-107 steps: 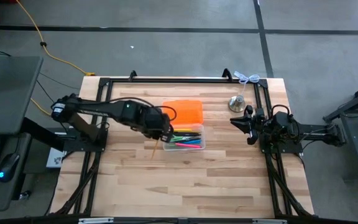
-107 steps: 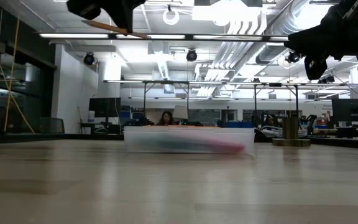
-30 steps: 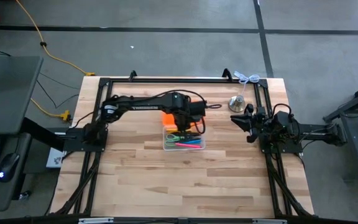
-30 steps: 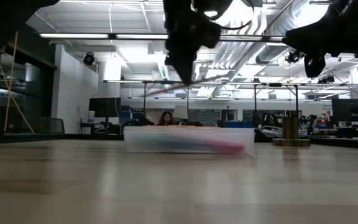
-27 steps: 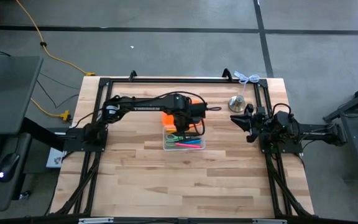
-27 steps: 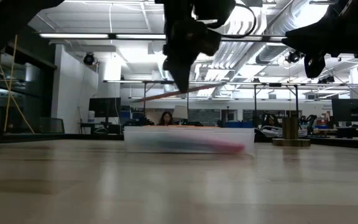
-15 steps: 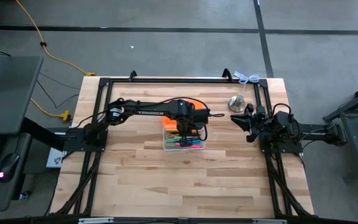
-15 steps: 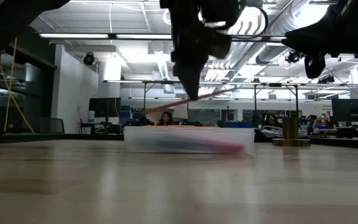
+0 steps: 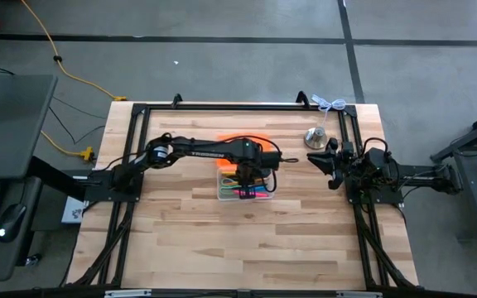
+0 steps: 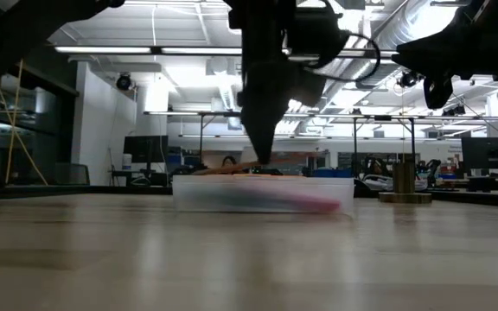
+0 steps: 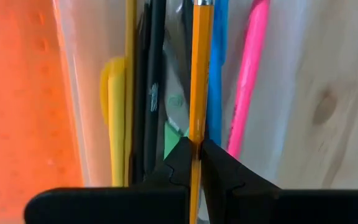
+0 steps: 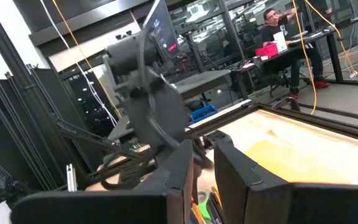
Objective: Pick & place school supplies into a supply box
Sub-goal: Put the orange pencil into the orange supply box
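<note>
The supply box (image 9: 245, 189) is clear, with its orange lid (image 9: 240, 141) open toward the far edge. It rests on its bottom at mid-table, also in the low view (image 10: 262, 194). Inside lie a yellow pen (image 11: 129, 74), black pens (image 11: 154, 81), a blue one (image 11: 219, 62), a pink one (image 11: 250, 68) and green scissors (image 11: 173, 138). My left gripper (image 9: 252, 171) stands over the box, shut on a wooden-yellow pencil (image 11: 198, 74). My right gripper (image 9: 321, 163) waits shut at the table's right side, holding nothing. My left gripper pinches the pencil's shaft (image 11: 196, 134) near its middle between its two fingers. The fingers come from above, pointing down, and lie across the pencil. The pencil (image 10: 258, 164) hangs almost level along the box's length, just above its rim and the pens inside.
A silver bell-shaped object (image 9: 315, 136) stands at the far right, beyond my right gripper. A white cord (image 9: 331, 103) lies at the far right corner. Black frame rails (image 9: 222, 106) run along the table's far and side edges. Bare wood (image 9: 247, 240) fills the near half.
My left gripper has come down over the box and shifted slightly toward the table's right edge, still shut on the pencil. The pencil, earlier tilted and well above the box, now hangs nearly level just above its rim.
</note>
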`<state>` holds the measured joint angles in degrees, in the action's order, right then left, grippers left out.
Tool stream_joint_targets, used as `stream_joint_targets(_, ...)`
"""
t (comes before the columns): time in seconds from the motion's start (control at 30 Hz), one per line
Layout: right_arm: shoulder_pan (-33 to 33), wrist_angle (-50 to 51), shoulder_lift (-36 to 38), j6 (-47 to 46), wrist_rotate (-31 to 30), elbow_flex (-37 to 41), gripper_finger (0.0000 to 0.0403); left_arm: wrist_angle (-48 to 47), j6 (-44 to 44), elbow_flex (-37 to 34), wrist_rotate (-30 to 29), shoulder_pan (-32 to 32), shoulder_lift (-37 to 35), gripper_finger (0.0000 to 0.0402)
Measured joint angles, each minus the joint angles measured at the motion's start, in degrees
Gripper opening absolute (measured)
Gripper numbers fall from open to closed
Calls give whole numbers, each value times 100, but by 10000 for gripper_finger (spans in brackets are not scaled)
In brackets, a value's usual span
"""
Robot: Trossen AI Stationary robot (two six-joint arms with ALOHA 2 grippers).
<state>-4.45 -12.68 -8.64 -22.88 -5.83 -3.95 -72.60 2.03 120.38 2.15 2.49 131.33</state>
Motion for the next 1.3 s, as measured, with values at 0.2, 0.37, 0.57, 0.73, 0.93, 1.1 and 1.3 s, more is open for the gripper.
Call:
stream_joint_targets(0.2, -1, 1, 2, 82, 18, 0, 44, -15, 32, 2, 3, -24, 121, 51)
stream_joint_targets(0.37, -2, -1, 2, 92, 18, 0, 44, -92, 34, -2, 36, -46, 252, 51)
stream_joint_targets(0.57, 0, -6, 2, 88, 19, 0, 44, -146, 34, -12, -3, -62, 329, 51)
stream_joint_targets(0.73, -1, -5, 2, 86, 20, 0, 44, -107, 36, -11, -6, -64, 327, 51)
stream_joint_targets(0.93, -2, -5, 2, 86, 20, 0, 44, -95, 36, -11, -19, -64, 327, 51)
stream_joint_targets(1.1, 0, -5, 2, 85, 20, 0, 44, -92, 38, -11, -19, -64, 326, 51)
stream_joint_targets(1.3, 0, -5, 2, 84, 21, 0, 44, -91, 38, -11, -15, -64, 325, 51)
